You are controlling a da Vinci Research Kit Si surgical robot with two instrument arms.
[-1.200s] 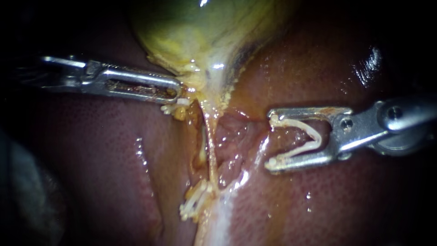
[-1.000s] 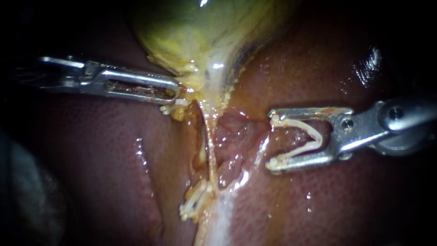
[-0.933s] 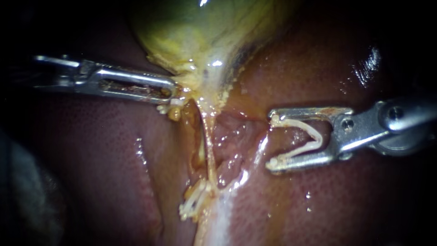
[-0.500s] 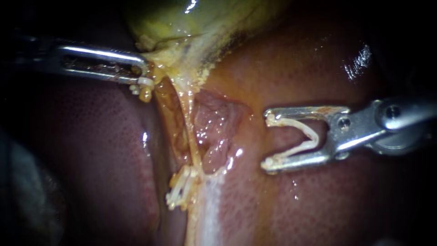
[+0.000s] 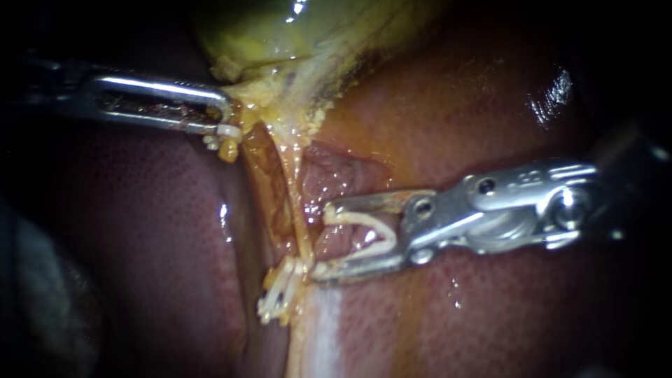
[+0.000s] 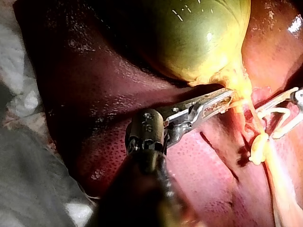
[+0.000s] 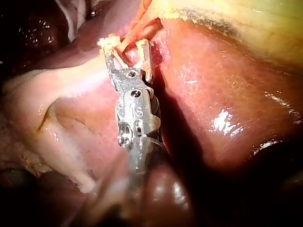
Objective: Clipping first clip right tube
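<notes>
Dark red liver (image 5: pixel 490 315) fills the lower frame, the yellow-green gallbladder (image 5: pixel 280 28) cut off at the top edge. The left instrument (image 5: pixel 225 120) has its end effector pinching the gallbladder's neck at upper left; the right instrument (image 5: pixel 322 241) has its end effector spread, carrying an open white clip (image 5: pixel 357 216). Its mouth meets the pale tube (image 5: pixel 297 217) at centre, above fastened clips (image 5: pixel 278 297); whether the tube lies inside is unclear.

The gallbladder (image 5: pixel 294 28) lies at the top, on the liver (image 5: pixel 140 245). A tube (image 5: pixel 297 210) runs down from its neck to the set clips (image 5: pixel 278 294). My left instrument (image 5: pixel 220 122) grips the neck from the left. My right instrument (image 5: pixel 323 241), a clip (image 5: pixel 371 234) between its jaws, sits just right of the tube.
</notes>
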